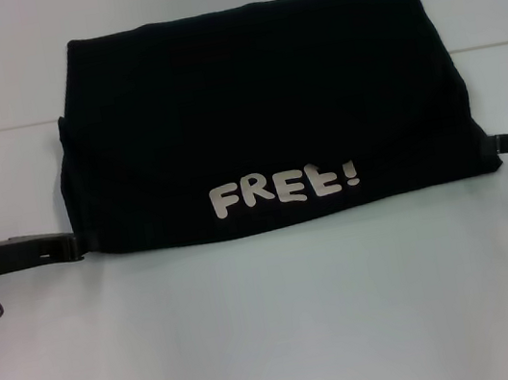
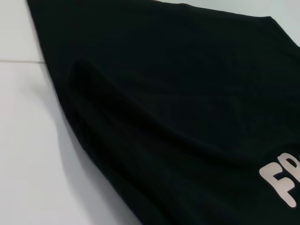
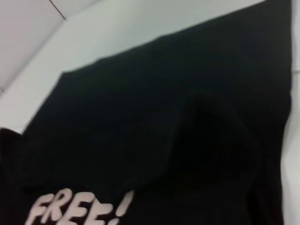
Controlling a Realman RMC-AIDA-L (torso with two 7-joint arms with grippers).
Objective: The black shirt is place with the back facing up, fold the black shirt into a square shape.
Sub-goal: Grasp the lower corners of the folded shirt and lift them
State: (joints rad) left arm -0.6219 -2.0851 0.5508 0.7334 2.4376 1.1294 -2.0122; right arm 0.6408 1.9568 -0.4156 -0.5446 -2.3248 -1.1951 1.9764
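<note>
Flanking the folded black shirt [image 1: 261, 116] at its near corners, left gripper [image 1: 73, 246] is closed and right gripper [image 1: 493, 146] is still open, so pulling unevenly could skew the fold.

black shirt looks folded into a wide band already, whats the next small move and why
Probably close the right gripper on the near right corner. The black shirt lies as a band clearly wider than deep, its FREE! lettering along the near edge, so it is not yet square. The left gripper and right gripper sit at its near corners, well placed; the left one probably grips the cloth, the right one is still open.
</note>
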